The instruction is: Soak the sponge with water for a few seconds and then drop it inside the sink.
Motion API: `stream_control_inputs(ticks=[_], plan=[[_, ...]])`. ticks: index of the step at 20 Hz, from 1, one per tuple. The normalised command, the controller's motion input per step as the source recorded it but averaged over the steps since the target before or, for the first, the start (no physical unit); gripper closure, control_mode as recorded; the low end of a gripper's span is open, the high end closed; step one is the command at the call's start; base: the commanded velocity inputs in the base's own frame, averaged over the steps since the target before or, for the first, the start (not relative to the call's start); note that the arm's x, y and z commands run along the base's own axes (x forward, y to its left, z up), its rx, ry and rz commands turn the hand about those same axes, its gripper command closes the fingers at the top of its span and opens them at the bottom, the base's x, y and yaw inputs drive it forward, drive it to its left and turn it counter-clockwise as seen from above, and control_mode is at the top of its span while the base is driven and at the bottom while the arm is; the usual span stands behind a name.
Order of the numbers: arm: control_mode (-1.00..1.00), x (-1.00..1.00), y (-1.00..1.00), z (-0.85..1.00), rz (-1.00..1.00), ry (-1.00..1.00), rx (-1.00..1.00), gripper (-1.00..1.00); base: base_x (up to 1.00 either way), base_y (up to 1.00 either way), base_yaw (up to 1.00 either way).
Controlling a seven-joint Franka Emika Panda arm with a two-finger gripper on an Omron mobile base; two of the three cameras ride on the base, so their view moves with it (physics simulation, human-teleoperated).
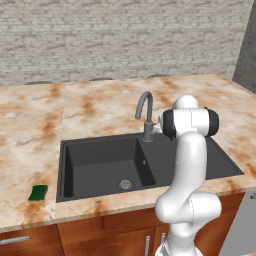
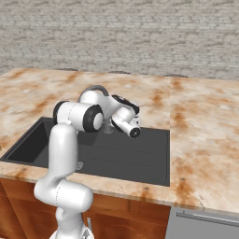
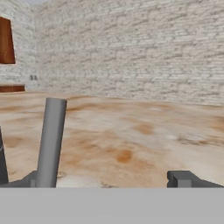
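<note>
My jaws wide apart, empty, gripper [image 3: 107, 183] up beside faucet [image 1: 145, 116]. Sponge [image 1: 38, 193] far off on counter [image 1: 30, 130], left of sink [image 1: 75, 195]. No water running. Risk: long reach across basin, arm clipping faucet, sponge skidding off counter edge

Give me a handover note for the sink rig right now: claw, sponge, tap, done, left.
Claw: open, holding nothing, up beside the faucet over the sink.
Sponge: flat on the counter, just left of the basin's front left corner, untouched.
Water: no stream visible at the spout; the basin looks dry.
Done: none of the task's steps.
Left: get water running, pick up the sponge, hold it under the stream briefly, drop it in the basin.
</note>
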Motion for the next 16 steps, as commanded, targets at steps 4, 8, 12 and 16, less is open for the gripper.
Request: stream_control_inputs(ticks=[4,8,12,16], plan=[[-1.00,0.00,-0.09,-0.13,-0.12,0.00,0.00,-1.00,0.00,0.00,0.00],[-1.00,0.00,-0.25,-0.09,-0.08,0.00,0.00,-1.00,0.00,0.00,0.00],[-1.00,0.00,-0.38,0.00,0.00,0.00,0.00,-1.00,0.00,0.00,0.00],[-1.00,0.00,-0.39,0.00,0.00,0.00,0.00,-1.00,0.00,0.00,0.00]])
